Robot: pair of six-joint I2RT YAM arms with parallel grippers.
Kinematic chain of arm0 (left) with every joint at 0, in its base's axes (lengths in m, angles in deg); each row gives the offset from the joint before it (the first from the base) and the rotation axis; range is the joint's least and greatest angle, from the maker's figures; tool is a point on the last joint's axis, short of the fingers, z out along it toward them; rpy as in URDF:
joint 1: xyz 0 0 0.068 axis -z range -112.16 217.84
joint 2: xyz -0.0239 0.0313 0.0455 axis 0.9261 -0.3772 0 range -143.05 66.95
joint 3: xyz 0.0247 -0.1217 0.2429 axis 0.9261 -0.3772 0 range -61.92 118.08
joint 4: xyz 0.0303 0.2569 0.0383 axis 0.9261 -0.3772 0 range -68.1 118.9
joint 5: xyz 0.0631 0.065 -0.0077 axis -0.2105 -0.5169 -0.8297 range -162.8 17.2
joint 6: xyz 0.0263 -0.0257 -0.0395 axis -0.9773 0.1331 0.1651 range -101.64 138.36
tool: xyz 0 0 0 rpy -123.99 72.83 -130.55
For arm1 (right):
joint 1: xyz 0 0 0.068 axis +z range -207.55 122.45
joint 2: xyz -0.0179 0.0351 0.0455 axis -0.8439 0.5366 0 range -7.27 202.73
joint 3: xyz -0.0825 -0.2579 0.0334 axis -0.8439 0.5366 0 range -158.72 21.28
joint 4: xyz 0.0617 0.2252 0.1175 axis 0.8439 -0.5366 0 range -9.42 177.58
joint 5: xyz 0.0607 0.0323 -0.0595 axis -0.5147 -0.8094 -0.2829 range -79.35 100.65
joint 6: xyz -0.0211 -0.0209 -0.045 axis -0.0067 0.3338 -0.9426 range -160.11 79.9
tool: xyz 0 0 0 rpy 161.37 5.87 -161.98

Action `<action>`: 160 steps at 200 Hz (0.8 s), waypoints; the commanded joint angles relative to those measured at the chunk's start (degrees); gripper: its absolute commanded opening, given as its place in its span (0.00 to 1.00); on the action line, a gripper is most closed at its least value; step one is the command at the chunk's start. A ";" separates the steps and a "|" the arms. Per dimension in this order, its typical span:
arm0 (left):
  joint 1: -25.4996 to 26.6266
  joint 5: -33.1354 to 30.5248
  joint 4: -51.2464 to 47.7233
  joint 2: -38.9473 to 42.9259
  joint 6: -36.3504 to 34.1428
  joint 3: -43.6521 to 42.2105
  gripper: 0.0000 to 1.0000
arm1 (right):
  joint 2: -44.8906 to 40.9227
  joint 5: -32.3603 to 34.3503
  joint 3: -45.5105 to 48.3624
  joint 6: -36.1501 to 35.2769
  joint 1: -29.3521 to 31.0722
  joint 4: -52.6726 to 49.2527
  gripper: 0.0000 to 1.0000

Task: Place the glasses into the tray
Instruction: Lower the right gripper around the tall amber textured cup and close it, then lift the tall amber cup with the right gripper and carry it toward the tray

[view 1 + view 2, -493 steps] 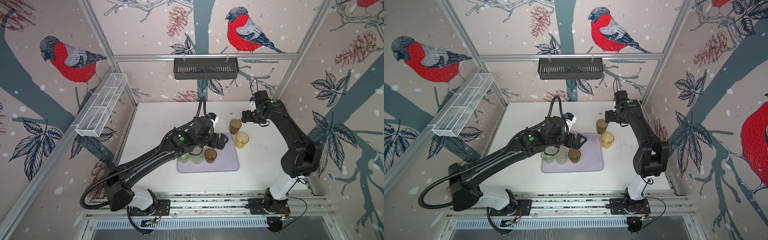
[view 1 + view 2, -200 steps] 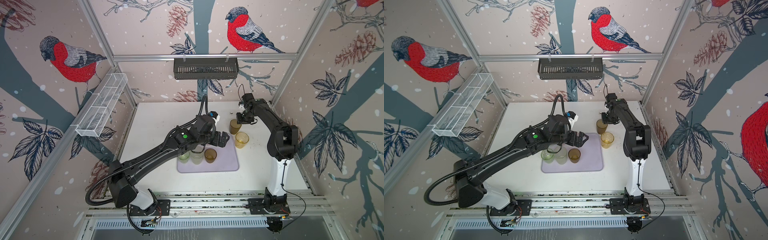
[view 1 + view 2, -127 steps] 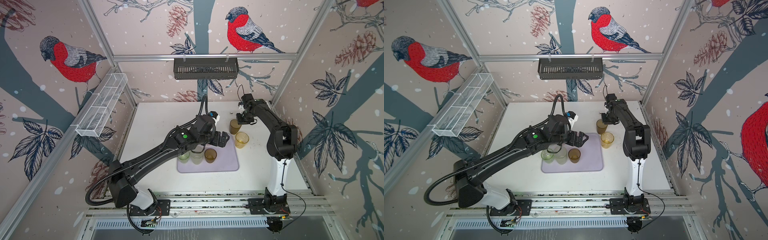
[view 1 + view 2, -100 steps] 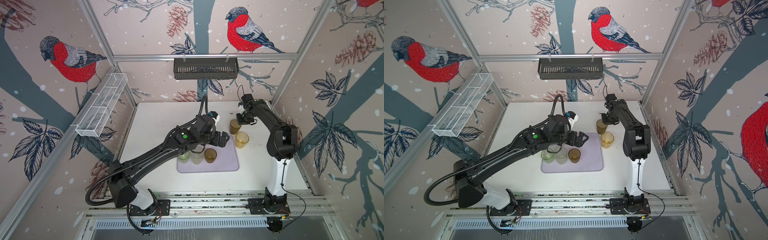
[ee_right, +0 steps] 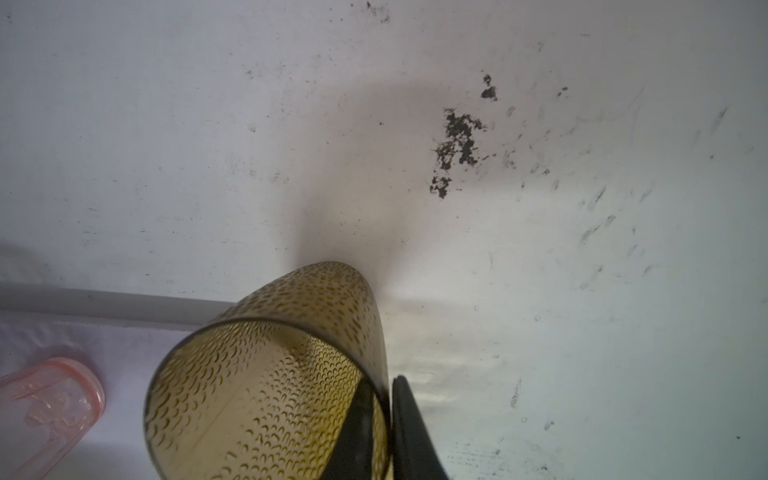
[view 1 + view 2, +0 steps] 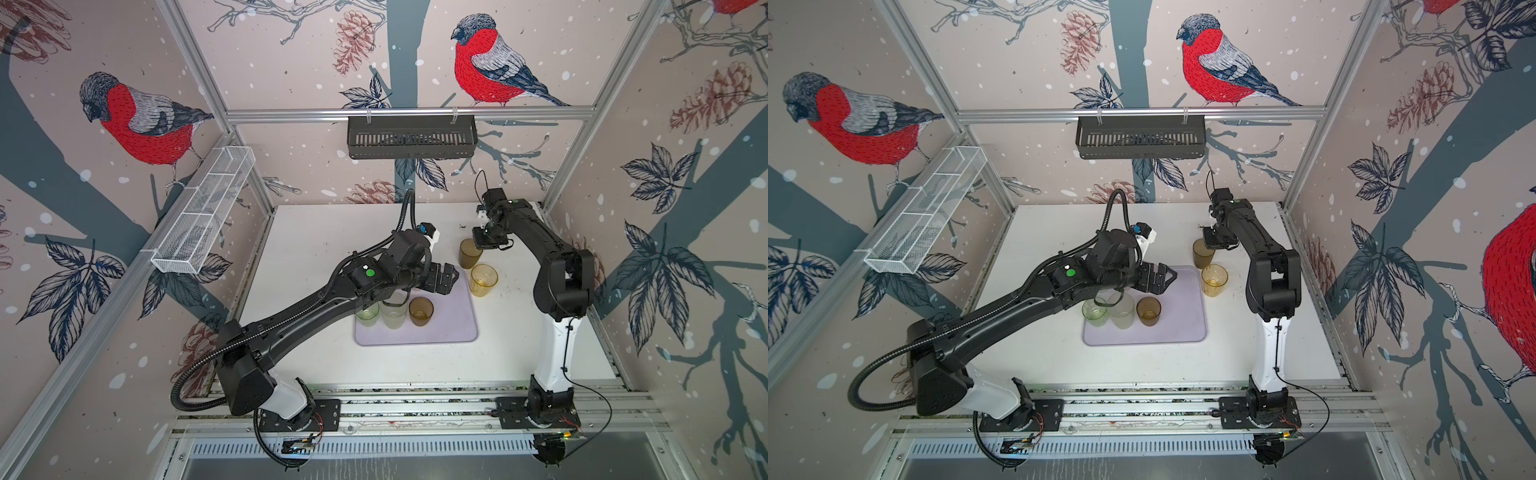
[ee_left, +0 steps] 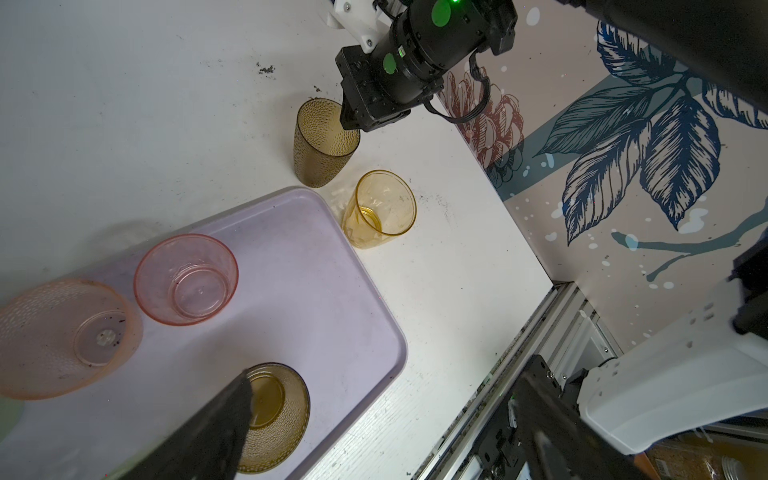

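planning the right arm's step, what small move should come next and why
Probably lift the brown glass straight up: the right hand pinches its rim, one finger inside and one outside, and it stands on the table, just off the tray, beside the yellow glass.

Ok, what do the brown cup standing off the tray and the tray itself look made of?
The brown cup looks like tinted see-through plastic, possibly glass: its wall is dimpled all over, thin at the rim, and glossy. The tray looks like moulded plastic, matt pale lavender: rounded corners, low rim, small specks and scuffs on its floor.
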 commanded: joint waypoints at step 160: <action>-0.19 -0.21 0.33 0.83 -0.04 -0.19 0.98 | -0.58 1.35 -0.23 -0.32 0.09 -0.51 0.06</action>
